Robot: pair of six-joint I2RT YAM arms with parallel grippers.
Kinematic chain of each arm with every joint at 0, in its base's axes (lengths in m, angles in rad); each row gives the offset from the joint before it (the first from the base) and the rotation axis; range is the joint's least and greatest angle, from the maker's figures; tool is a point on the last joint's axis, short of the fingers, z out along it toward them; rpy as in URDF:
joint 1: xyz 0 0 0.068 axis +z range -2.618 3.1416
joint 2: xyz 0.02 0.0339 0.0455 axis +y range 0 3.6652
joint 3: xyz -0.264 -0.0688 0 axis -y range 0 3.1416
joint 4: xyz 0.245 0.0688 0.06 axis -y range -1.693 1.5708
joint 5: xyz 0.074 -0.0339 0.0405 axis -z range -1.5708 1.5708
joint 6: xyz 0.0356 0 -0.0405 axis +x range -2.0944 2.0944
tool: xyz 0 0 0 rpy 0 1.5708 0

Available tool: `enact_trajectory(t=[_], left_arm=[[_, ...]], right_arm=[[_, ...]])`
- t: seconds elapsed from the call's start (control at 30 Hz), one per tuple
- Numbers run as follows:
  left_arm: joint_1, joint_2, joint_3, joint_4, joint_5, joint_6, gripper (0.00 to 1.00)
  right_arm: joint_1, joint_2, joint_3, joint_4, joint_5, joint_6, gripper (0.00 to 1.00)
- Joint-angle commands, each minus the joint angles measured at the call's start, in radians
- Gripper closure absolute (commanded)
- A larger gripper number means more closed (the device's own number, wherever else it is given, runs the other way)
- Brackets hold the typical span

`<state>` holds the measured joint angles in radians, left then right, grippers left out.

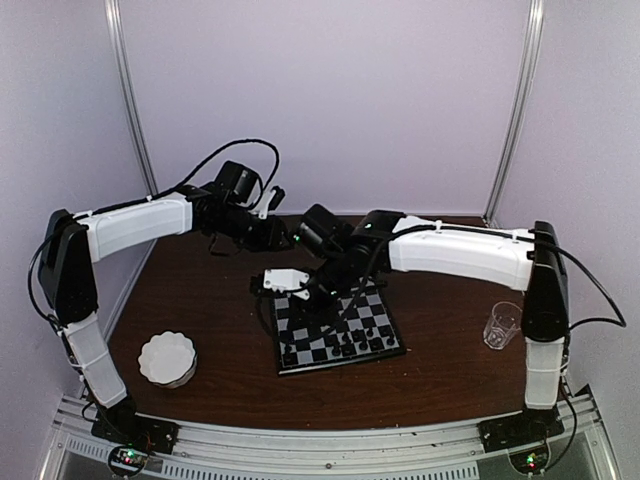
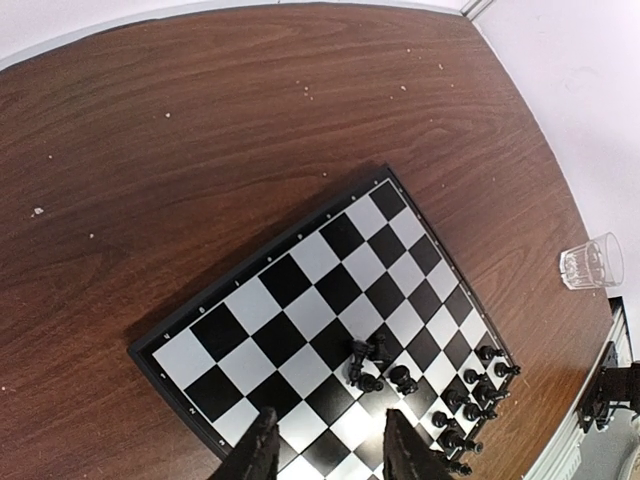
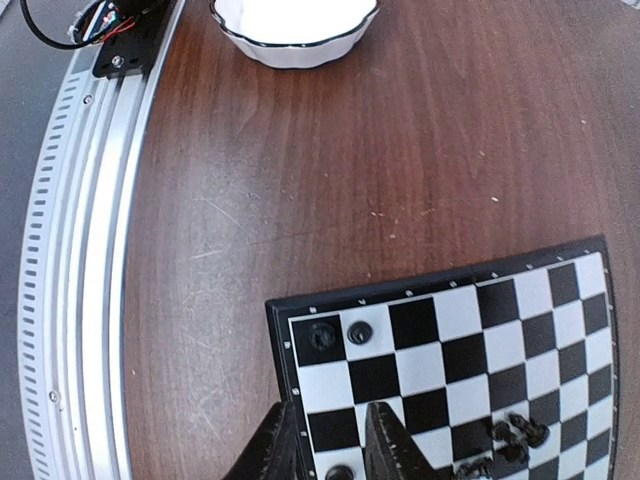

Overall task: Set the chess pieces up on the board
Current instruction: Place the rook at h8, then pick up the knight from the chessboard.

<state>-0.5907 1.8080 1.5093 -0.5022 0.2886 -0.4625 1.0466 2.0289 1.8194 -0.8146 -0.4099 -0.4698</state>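
Observation:
The board (image 1: 375, 312) lies flat on the brown table, right of the middle. Tiny black chess pieces (image 1: 356, 341) stand along its near edge. In the left wrist view a loose cluster of pieces (image 2: 375, 365) sits mid-board and a row of them (image 2: 470, 400) lines one edge. My right gripper (image 3: 335, 445) hangs high over a board (image 3: 470, 340) corner, its jaws slightly apart. One piece (image 3: 340, 472) stands on the board below the fingers, touching neither. Two more pieces (image 3: 321, 336) fill the corner squares. My left gripper (image 2: 335, 455) is open and empty, high above the board (image 2: 280, 290).
A round white scalloped dish (image 1: 167, 358) sits at the near left of the table and shows again in the right wrist view (image 3: 295, 25). A clear glass (image 1: 502, 324) stands at the right. A metal rail (image 3: 80, 250) runs along the table's near edge.

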Motion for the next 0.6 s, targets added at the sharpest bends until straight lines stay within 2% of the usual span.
enact_trajectory(t=[0.0,0.27,0.57], left_arm=[[0.006,-0.038,-0.004,0.029,-0.022,0.018,0.63],[0.005,-0.020,-0.011,0.043,0.004,0.013,0.63],[0.005,-0.019,-0.009,0.043,0.016,0.013,0.64]], right_arm=[[-0.089,-0.095,-0.105,0.023,0.038,-0.016,0.74],[-0.267,-0.093,-0.192,0.076,0.013,0.006,0.76],[-0.278,0.010,-0.229,0.071,0.024,0.043,0.70]])
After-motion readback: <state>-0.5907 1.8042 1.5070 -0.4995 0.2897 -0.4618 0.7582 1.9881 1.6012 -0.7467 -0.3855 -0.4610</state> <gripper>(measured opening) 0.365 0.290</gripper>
